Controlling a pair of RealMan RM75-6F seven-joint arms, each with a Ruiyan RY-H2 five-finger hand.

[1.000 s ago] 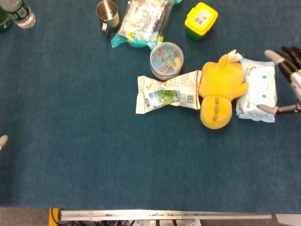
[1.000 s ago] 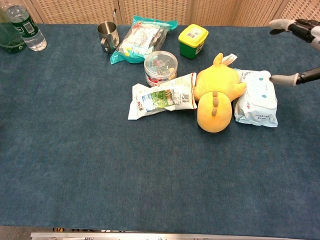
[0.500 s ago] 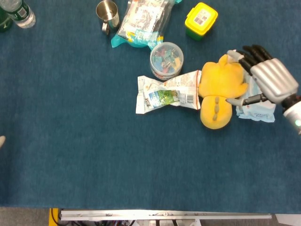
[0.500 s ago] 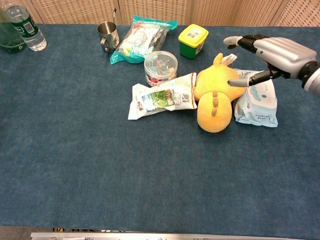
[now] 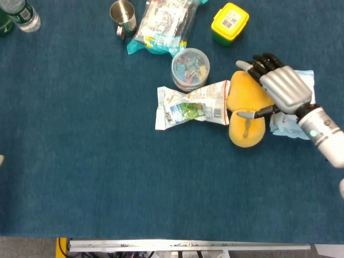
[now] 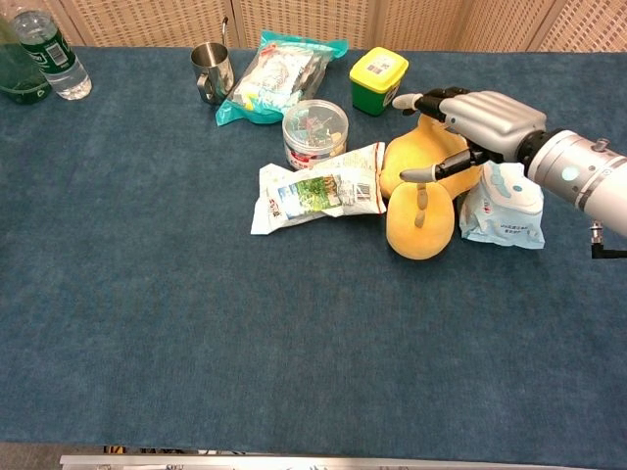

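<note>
One hand is in view, the right hand (image 5: 279, 88), poised over the yellow plush toy (image 5: 246, 121) with its fingers spread and gripping nothing; the thumb reaches down toward the toy's back while the other fingers fan over its upper end, a posture that looks suited to straddling the soft body from above. Whether any fingertip actually touches the plush cannot be told. That toy lies flat on the blue surface (image 5: 97, 161), directly beneath the hand, wedged between a crumpled snack packet (image 5: 189, 106) touching its left side and a pack of wet wipes (image 6: 505, 211) on its right, partly hidden by the wrist. Just beyond the packet stands a round tub of clips (image 5: 190, 68).
</note>
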